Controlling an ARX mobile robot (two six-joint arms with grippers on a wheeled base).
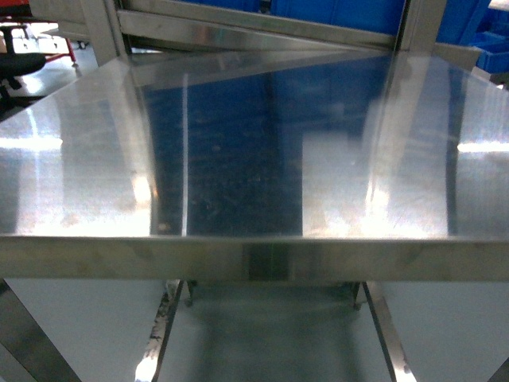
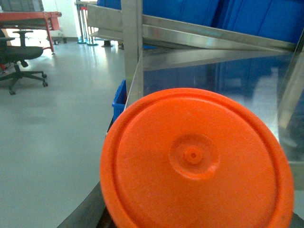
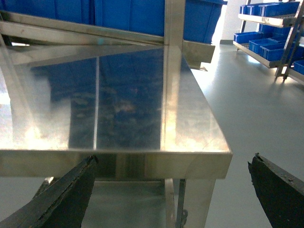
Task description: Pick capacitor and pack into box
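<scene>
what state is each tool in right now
left tool: closed on an orange lid, holding it
right tool: open, holding nothing

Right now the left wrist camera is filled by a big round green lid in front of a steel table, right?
Not green: the round lid is orange, as the left wrist view shows. It does fill much of that picture, with the steel table behind it.

The right end effector [image 3: 173, 190] is hanging in front of the near edge of the stainless counter [image 3: 118, 109], its two dark fingers [image 3: 61, 199] spread wide apart with nothing between them. Blue bins [image 3: 128, 16] are sitting behind the counter, and more, seemingly smaller ones, are lining a shelf rack [image 3: 268, 28] at the far right.
</scene>
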